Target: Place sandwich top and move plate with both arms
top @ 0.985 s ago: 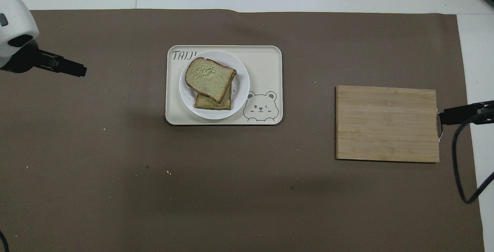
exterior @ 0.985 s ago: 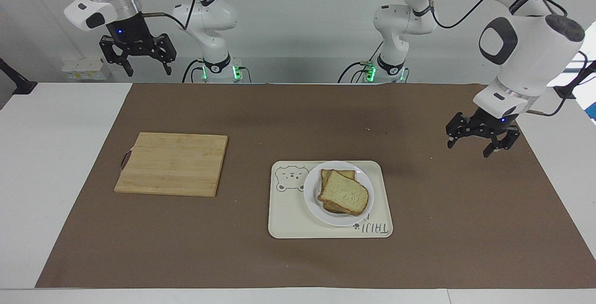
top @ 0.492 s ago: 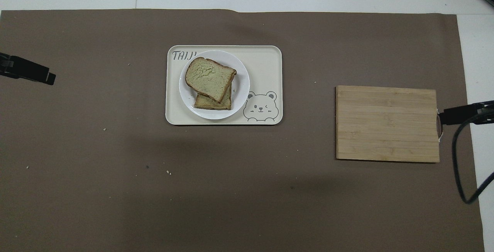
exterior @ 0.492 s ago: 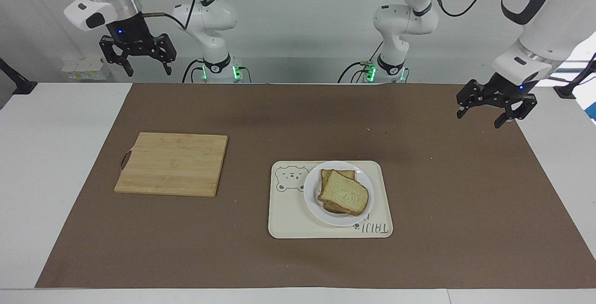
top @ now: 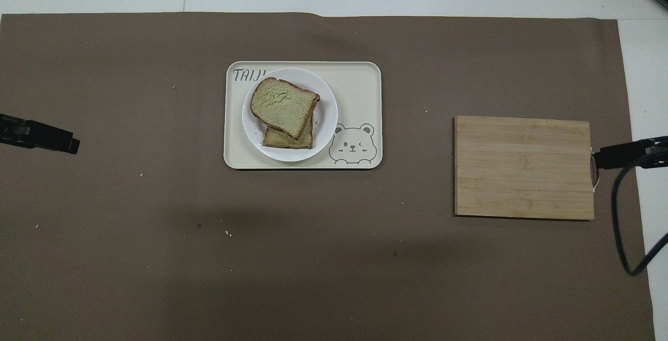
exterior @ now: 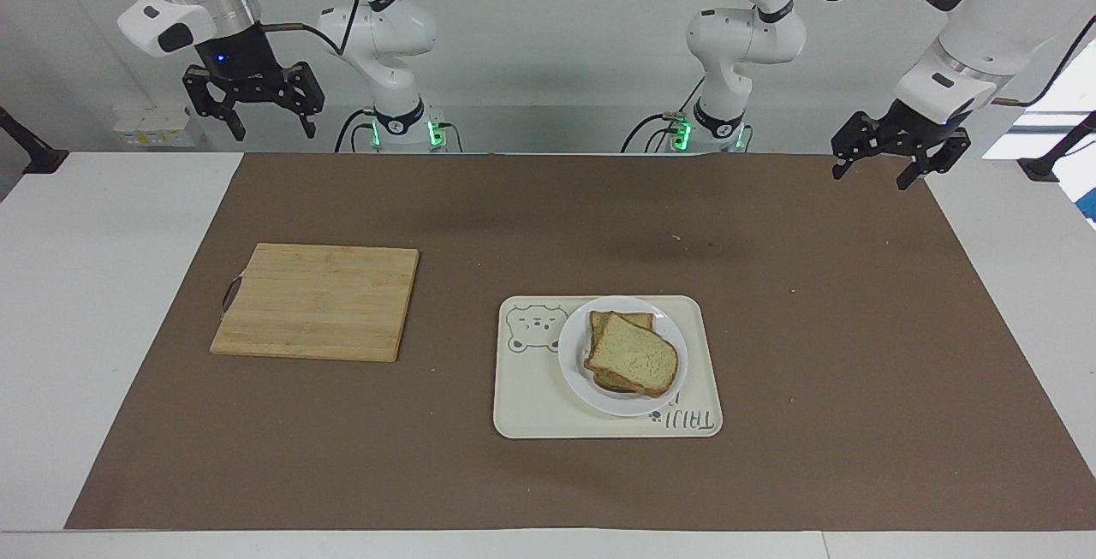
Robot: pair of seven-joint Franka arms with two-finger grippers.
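Both grippers are up and empty: the left gripper (exterior: 901,160) hangs wide open over the middle of the mat's side at its own end, and the right gripper (exterior: 252,104), just as wide, waits high over the mat's side edge at the other end. Further out lies the cutting board (exterior: 317,300), bare, toward the right arm's end. Beyond that sits the tray (exterior: 531,405) with the white plate (exterior: 575,371) on it, and the sandwich top (exterior: 635,360) already lies skewed across the lower slice. That bread looks soft and light, so I'd leave it alone. The plate should be stiff, smooth and likely slippery; take the bare rim at two facing edges, keeping it level so the loose stack doesn't slide
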